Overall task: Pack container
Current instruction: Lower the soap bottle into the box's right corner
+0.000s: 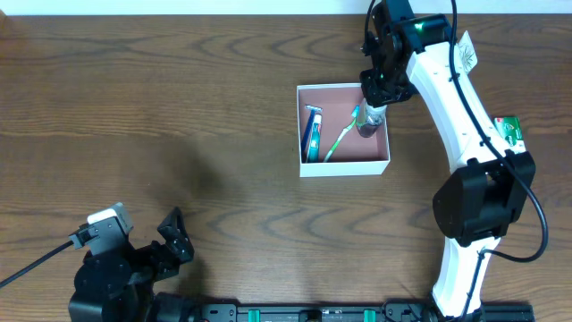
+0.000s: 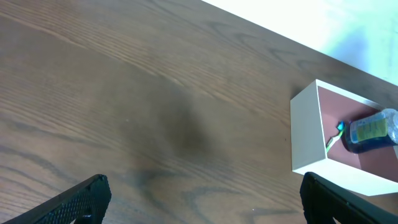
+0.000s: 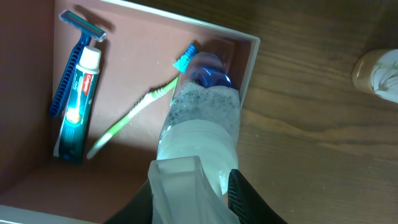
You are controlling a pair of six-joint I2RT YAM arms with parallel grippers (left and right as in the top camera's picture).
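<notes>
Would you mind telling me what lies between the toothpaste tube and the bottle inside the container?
The green toothbrush lies slantwise between toothpaste and bottle, clearest in the right wrist view.

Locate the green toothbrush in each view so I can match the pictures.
Overhead: the green toothbrush lies diagonally inside the container, right of centre, near the top.
Left wrist: the toothbrush's tip peeks over the container's wall at the right edge.
Right wrist: the toothbrush slants centre-left, beside the clear bottle.
Shared landmark: the container's white wall.
</notes>
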